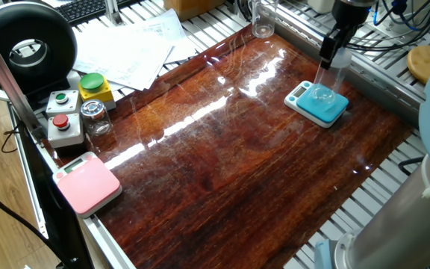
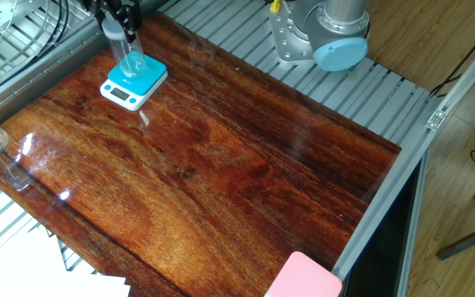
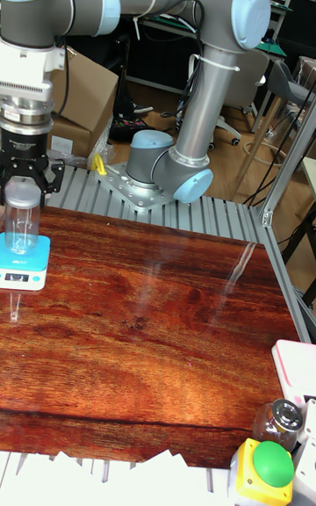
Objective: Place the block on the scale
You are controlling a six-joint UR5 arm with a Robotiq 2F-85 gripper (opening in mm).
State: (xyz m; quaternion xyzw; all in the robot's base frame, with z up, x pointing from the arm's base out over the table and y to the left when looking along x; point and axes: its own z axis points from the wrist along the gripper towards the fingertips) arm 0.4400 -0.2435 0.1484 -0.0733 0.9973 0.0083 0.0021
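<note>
The block, a clear plastic cylinder with a frosted top, is held upright with its base just above the teal-blue scale at the table's far right. My gripper comes down from above and is shut on the block's frosted top. In the other fixed view the block is held over the scale at the upper left, under the gripper. The tall fixed view shows my gripper with its fingers on both sides of the cap, and the block held just above the scale.
A pink scale lies at the near left corner. Beside it are a small glass jar with a metal lid, a grey button box and a yellow box with a green button. A tall clear glass stands at the far edge. Papers lie at the left.
</note>
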